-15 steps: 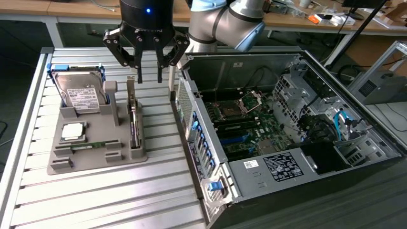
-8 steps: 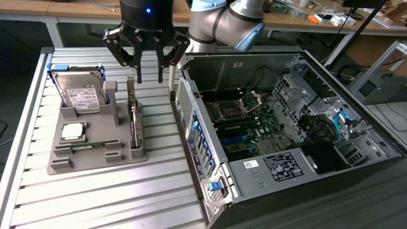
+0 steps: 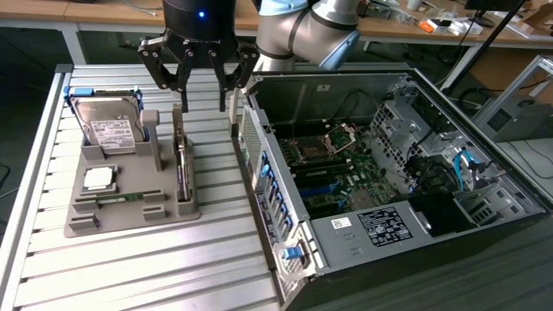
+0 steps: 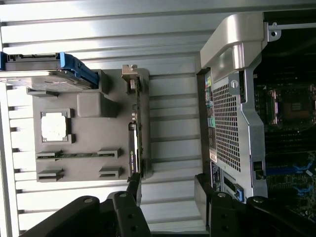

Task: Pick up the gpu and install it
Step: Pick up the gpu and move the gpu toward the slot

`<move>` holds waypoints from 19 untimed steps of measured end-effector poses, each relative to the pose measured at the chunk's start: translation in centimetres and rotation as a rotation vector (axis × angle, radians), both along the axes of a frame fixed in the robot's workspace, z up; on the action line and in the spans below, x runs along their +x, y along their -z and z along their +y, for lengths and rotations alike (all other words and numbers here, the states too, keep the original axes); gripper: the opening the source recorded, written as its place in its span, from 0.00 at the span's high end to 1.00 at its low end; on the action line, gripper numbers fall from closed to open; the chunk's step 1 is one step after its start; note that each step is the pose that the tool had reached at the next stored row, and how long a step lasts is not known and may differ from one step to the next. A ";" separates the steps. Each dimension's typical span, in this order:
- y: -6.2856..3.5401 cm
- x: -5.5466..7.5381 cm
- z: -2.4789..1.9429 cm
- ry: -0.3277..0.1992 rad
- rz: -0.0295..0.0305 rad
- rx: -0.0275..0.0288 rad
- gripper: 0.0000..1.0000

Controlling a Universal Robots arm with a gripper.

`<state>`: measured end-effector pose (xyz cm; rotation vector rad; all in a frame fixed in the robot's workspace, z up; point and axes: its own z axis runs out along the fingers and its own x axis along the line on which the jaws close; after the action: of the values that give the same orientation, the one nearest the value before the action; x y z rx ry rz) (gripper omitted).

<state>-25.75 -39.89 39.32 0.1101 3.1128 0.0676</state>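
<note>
The gpu [image 3: 181, 165], a thin flat card with a dark face, a greenish-brown board edge and a silver bracket at one end, stood on its long edge in a slot of the grey moulded holder tray [image 3: 129, 223]. Nothing gripped it, and it sat squarely in its slot along the side of the tray nearest the computer.

In the same tray were a silver hard drive with a white label [image 3: 108, 126] propped upright at the far end, a square silver processor chip [image 3: 98, 178] lying flat, and a narrow green memory stick [image 3: 129, 196] lying in its groove. The tray rested on the ribbed aluminium table [image 3: 155, 272].

The black claw [image 3: 208, 109] hung above and to the computer side of the card, toward the end away from the bracket, with its fingers spread wide and nothing between them. In the wrist view one finger [image 4: 134, 185] lined up roughly with the card's edge, while the other stood over the bare strip of table between the tray and the computer, so the claw did not appear to straddle the card.

Just beside the tray, on the exterior view's right, lay the open black and silver computer case [image 3: 259, 155], its green motherboard [image 3: 337, 172] exposed. I saw no card seated in it.

By my reading the task was at its very start: the card had been neither grasped nor lifted, so both pickup and installation remained undone.
</note>
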 end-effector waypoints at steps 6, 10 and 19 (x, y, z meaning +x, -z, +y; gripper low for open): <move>0.10 -0.1 0.00 0.000 0.0000 0.0000 0.44; 0.31 -0.3 0.00 0.000 0.0000 0.0003 0.44; 0.78 -0.5 0.00 0.000 0.0000 0.0002 0.44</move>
<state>-26.26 -39.89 38.54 0.1101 3.1128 0.0679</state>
